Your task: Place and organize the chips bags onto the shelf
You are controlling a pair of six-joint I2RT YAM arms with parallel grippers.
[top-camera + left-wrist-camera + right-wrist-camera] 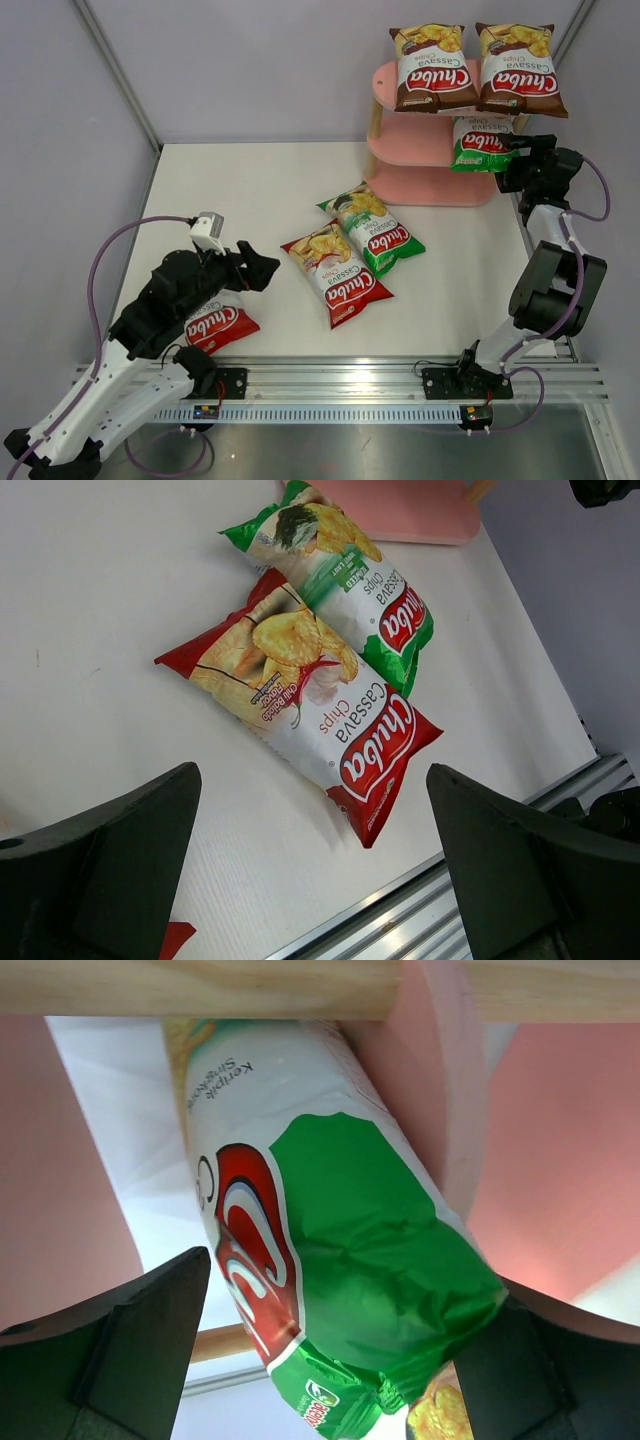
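Chips bags stand part-sorted on the pink shelf (425,188) at the far right corner of the counter (250,190). The left brown bag (432,68) and the right brown bag (518,68) sit side by side on the top board, their labels upside down to the overhead camera.

A shelved green bag (482,145) lies on the right side of the middle board, and the right wrist view shows it running beneath a wooden post (200,985). The right end effector (516,155) is at the near end of that bag, its fingers spread wide on either side. Whether they touch the foil cannot be told.

A loose green bag (375,228) and a middle red bag (337,275) lie flat in the middle of the counter, touching along one edge. A near red bag (222,325) lies by the near left edge, partly hidden under the left arm. The left end effector (262,272) hovers just beside it, fingers wide with nothing between them, facing the middle pair.
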